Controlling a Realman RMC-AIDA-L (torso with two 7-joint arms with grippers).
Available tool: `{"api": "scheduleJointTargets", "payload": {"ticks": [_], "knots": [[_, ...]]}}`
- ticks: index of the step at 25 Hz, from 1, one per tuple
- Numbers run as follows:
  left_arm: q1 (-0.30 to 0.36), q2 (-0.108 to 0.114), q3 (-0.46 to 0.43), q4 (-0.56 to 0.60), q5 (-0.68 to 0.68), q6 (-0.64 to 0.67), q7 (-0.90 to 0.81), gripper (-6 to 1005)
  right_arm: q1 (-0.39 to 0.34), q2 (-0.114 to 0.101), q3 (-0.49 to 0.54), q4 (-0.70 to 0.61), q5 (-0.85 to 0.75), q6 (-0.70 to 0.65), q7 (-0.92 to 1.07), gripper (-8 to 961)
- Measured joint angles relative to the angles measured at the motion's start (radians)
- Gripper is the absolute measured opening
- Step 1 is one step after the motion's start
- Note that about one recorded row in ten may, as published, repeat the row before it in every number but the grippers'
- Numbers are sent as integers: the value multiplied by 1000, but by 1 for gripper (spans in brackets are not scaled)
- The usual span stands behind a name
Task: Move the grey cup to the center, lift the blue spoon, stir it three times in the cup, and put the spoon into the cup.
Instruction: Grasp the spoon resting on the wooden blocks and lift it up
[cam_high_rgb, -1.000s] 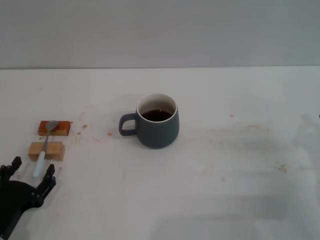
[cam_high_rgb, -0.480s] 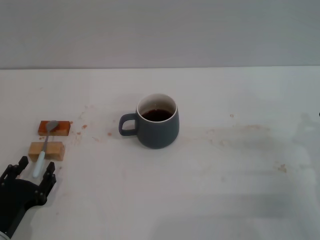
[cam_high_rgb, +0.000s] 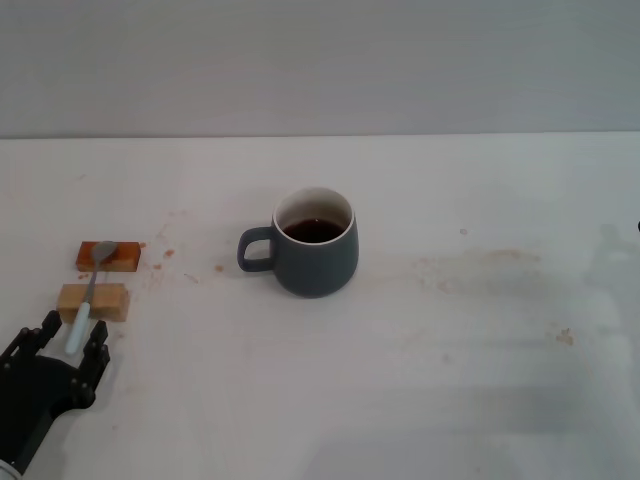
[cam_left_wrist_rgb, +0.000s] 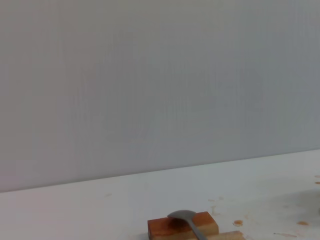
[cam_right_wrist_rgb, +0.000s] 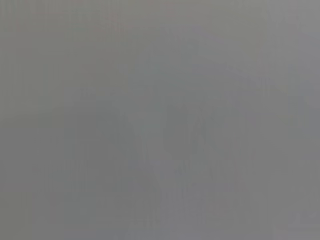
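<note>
The left hand (cam_high_rgb: 68, 337) occupies the lower left corner of the head view, low over the white bench (cam_high_rgb: 430, 380). Its dark fingers (cam_high_rgb: 97, 345) are spread apart, one on each side of the near end of the blue spoon (cam_high_rgb: 83, 311); the pictures do not show them touching it. The spoon's pale handle runs up the frame from between the fingers, crosses the tan block (cam_high_rgb: 93, 300) and ends with its grey metal bowl resting on the orange-brown block (cam_high_rgb: 108, 256). The two blocks lie side by side at the left edge of the frame, the tan one nearer, the orange-brown one just beyond it. In the left wrist view the spoon's bowl (cam_left_wrist_rgb: 184, 216) sits on top of the orange-brown block (cam_left_wrist_rgb: 165, 226) at the bottom edge, with the plain wall behind. The grey cup (cam_high_rgb: 313, 242) stands upright at the center of the head view, well apart from the spoon, its loop handle pointing toward frame left and dark brown liquid visible inside its white interior. Faint brown stains (cam_high_rgb: 480, 262) mark the bench to the right of the cup. The right hand does not appear in any view; the right wrist view shows only a uniform grey field.
</note>
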Motion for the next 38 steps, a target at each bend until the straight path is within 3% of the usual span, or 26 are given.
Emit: {"api": "scheduleJointTargets", "payload": {"ticks": [20,27,32,38], "knots": [[2,-1,-3,-3,-22,-17,-1,541,2,0,0,-3,0,-8,0,-2],[-3,0,2,-2,-24,-26,-1,461,5,0,0,-3,0,-9,0,-2],[1,0,8,-2,-22,-22,7,310,5,0,0,-3,0,-9,0,-2],[5,2,26,-3,-13,19,14,270,4,0,0,-2,-1,-9,0,-2]]}}
